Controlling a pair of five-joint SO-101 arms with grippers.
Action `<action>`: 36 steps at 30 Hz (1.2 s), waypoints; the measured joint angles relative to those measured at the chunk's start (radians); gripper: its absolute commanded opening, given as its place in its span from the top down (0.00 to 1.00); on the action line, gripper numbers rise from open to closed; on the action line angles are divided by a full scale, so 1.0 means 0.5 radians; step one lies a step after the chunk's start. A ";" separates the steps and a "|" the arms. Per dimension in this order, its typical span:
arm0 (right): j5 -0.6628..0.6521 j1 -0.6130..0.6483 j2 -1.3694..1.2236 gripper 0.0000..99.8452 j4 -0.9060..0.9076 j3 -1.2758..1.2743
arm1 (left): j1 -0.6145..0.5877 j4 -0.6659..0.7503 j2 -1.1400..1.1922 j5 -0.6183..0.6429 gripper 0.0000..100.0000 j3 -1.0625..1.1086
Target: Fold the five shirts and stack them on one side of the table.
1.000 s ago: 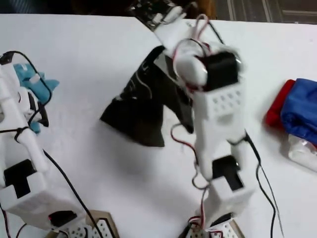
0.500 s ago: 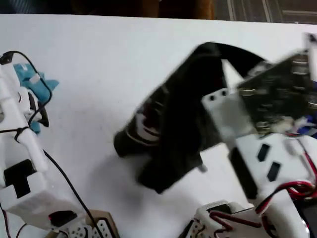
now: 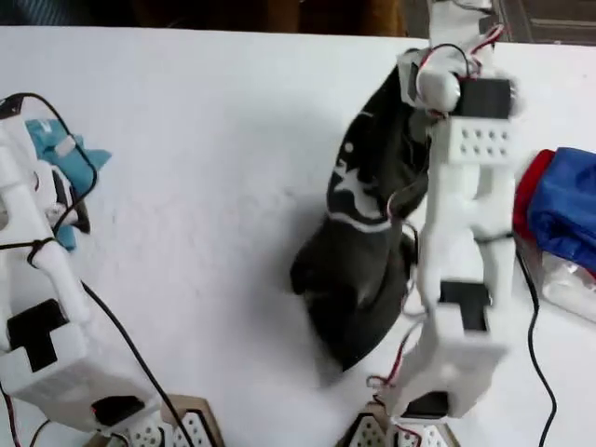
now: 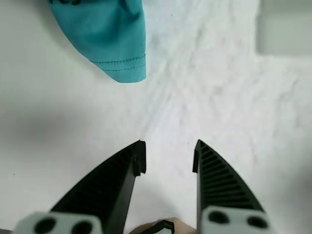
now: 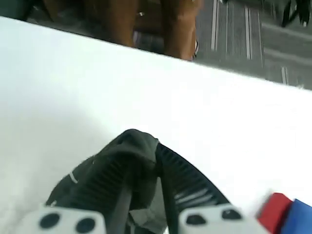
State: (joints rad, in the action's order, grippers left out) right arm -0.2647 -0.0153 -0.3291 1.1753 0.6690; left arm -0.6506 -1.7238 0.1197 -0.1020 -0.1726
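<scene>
Folding seemed to be midway on the black shirt (image 3: 358,242), which hung bunched from the right gripper (image 5: 155,151) in the centre-right of the high view, its lower part crumpled on the bench (image 3: 186,93). In the right wrist view the fingers were clamped on a fold of the dark cloth. The shirt looked neither flat nor folded, so I judged this to be the carrying or laying-out step rather than a finished fold.

At the right edge of the high view a red shirt (image 3: 526,191) and a blue shirt (image 3: 568,205) lay together, seemingly already folded and forming the stack. A teal shirt (image 3: 70,154) lay unfolded at the left edge, beside the left arm. The left gripper (image 4: 168,156) hung over bare bench near that shirt's hem, its fingers apart and holding nothing.

The next move probably called for spreading the black shirt flat on open bench, since a bunched garment would not fold cleanly, then releasing it without dragging it. The loose cloth could catch on the right arm's cables, which ran close to it. After that the teal shirt would remain to be done.
</scene>
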 measured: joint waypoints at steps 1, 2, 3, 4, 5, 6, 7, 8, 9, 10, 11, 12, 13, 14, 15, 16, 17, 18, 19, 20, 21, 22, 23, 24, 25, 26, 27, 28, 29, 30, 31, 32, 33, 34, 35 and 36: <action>0.000 -0.028 -0.095 0.98 -0.061 -0.009 | 0.000 0.012 0.000 0.000 0.82 0.000; 0.000 -0.061 -0.190 0.98 -0.110 -0.009 | 0.000 0.021 0.000 0.000 0.82 0.000; 0.000 -0.095 -0.279 0.98 -0.153 -0.009 | 0.000 0.031 0.000 0.000 0.82 0.000; 0.000 -0.138 -0.362 0.98 -0.187 -0.009 | 0.006 0.034 0.000 0.000 0.82 0.000; 0.000 -0.184 -0.439 0.98 -0.215 -0.009 | 0.028 0.037 0.000 0.000 0.82 0.000; 0.000 -0.233 -0.506 0.98 -0.242 -0.009 | 0.061 0.037 0.000 0.000 0.82 0.000; 0.000 -0.285 -0.571 0.98 -0.261 -0.009 | 0.107 0.037 0.000 0.000 0.82 0.000; 0.000 -0.338 -0.620 0.98 -0.273 -0.009 | 0.157 0.037 0.000 0.000 0.82 0.000; 0.000 -0.393 -0.669 0.98 -0.276 -0.009 | 0.212 0.037 0.000 0.000 0.82 0.000; 0.000 -0.445 -0.697 0.98 -0.276 -0.009 | 0.270 0.037 0.000 0.000 0.82 0.000; 0.000 -0.494 -0.724 0.98 -0.276 -0.009 | 0.328 0.037 0.000 0.000 0.82 0.000; -0.003 -0.537 -0.740 0.98 -0.276 -0.009 | 0.384 0.037 0.000 0.000 0.82 0.000; -0.040 -0.568 -0.749 0.98 -0.270 -0.009 | 0.436 0.037 0.000 0.000 0.82 0.000; -0.098 -0.589 -0.749 0.98 -0.230 -0.009 | 0.494 0.037 0.000 -0.015 0.82 0.000; -0.169 -0.601 -0.749 0.98 -0.178 -0.009 | 0.552 0.037 0.000 -0.052 0.82 0.000; -0.245 -0.605 -0.749 0.98 -0.114 -0.009 | 0.617 0.037 0.000 -0.114 0.82 0.000; -0.322 -0.608 -0.749 0.98 -0.046 -0.009 | 0.678 0.037 0.000 -0.184 0.81 0.000; -0.399 -0.611 -0.749 0.98 0.015 -0.009 | 0.749 0.034 0.000 -0.242 0.81 0.000; -0.454 -0.623 -0.749 0.97 0.071 -0.009 | 0.810 0.021 0.000 -0.285 0.81 0.000; -0.494 -0.641 -0.749 0.95 0.110 -0.009 | 0.865 0.000 0.000 -0.334 0.81 0.000; -0.519 -0.663 -0.749 0.92 0.144 -0.009 | 0.914 -0.021 0.000 -0.393 0.81 0.000; -0.528 -0.687 -0.749 0.89 0.169 -0.009 | 0.957 -0.043 0.000 -0.463 0.81 0.000; -0.543 -0.709 -0.749 0.84 0.196 -0.009 | 1.000 -0.068 0.000 -0.534 0.81 0.000; -0.562 -0.721 -0.752 0.81 0.227 -0.009 | 1.046 -0.083 0.000 -0.592 0.81 0.000; -0.595 -0.724 -0.752 0.78 0.264 -0.009 | 1.096 -0.092 0.000 -0.632 0.81 0.003; -0.641 -0.724 -0.752 0.77 0.301 -0.009 | 1.138 -0.092 0.000 -0.657 0.81 0.003; -0.697 -0.715 -0.752 0.77 0.344 -0.009 | 1.175 -0.092 0.000 -0.678 0.81 0.006; -0.752 -0.712 -0.752 0.77 0.390 -0.009 | 1.209 -0.092 0.000 -0.694 0.81 0.006; -0.795 -0.712 -0.752 0.77 0.436 -0.009 | 1.240 -0.092 0.000 -0.700 0.81 0.006; -0.825 -0.721 -0.752 0.77 0.470 -0.009 | 1.280 -0.092 0.000 -0.703 0.81 0.006; -0.841 -0.740 -0.752 0.77 0.516 -0.003 | 1.323 -0.092 0.000 -0.703 0.81 0.006; -0.850 -0.764 -0.752 0.77 0.552 0.021 | 1.381 -0.092 0.000 -0.703 0.81 0.006; -0.856 -0.795 -0.752 0.77 0.589 0.046 | 1.439 -0.092 0.000 -0.703 0.81 0.006; -0.856 -0.829 -0.752 0.77 0.620 0.080 | 1.504 -0.092 0.000 -0.703 0.81 0.006; -0.865 -0.865 -0.752 0.77 0.657 0.117 | 1.568 -0.092 0.000 -0.703 0.81 0.006; -0.875 -0.902 -0.752 0.77 0.694 0.160 | 1.629 -0.092 0.000 -0.703 0.81 0.006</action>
State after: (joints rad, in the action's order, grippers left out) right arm -0.7020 -0.4664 -0.7050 1.5221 0.7488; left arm 0.1642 -1.7699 0.1197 -0.4534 -0.1695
